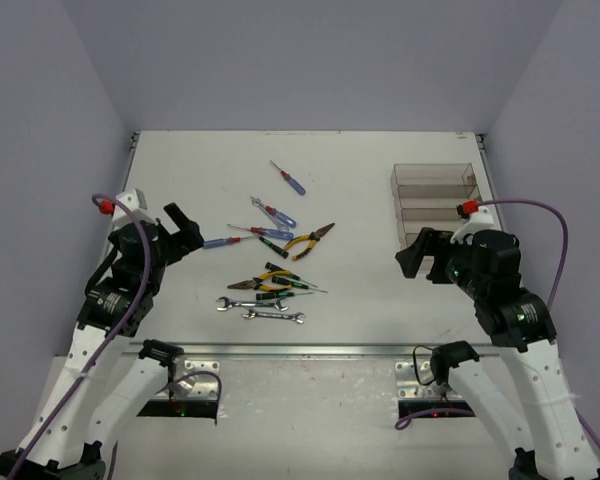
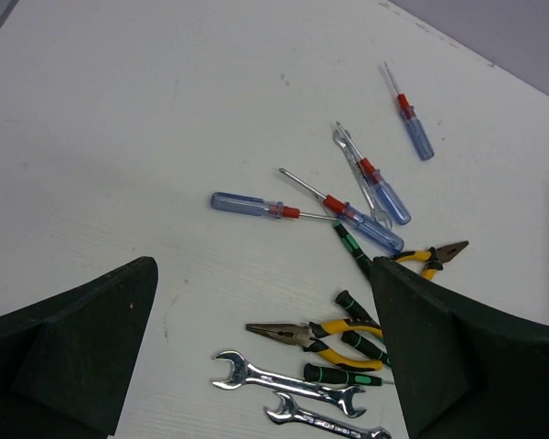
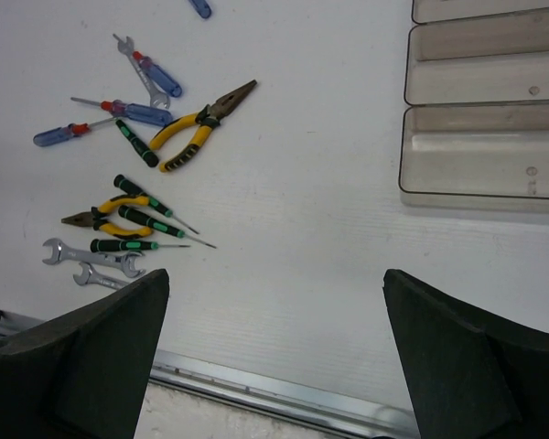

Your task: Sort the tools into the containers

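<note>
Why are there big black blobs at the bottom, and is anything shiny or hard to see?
Left wrist view: the blobs are the left claw's black fingers, huge because they sit by the lens; the silver open-end wrenches glint. Right wrist view: the clear smoky plastic bins show pale reflections. Top view: even light, faint shadows.

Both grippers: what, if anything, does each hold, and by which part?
Nothing: the left gripper and the right gripper are both open and empty.

— Where is free room by the bins (image 1: pixel 435 186)?
— Bare table (image 1: pixel 365 265) on their left. Farther left, pliers (image 1: pixel 308 241), screwdrivers (image 1: pixel 280 215) and wrenches (image 1: pixel 273 316) lie crowded, several touching, with only narrow gaps.
</note>
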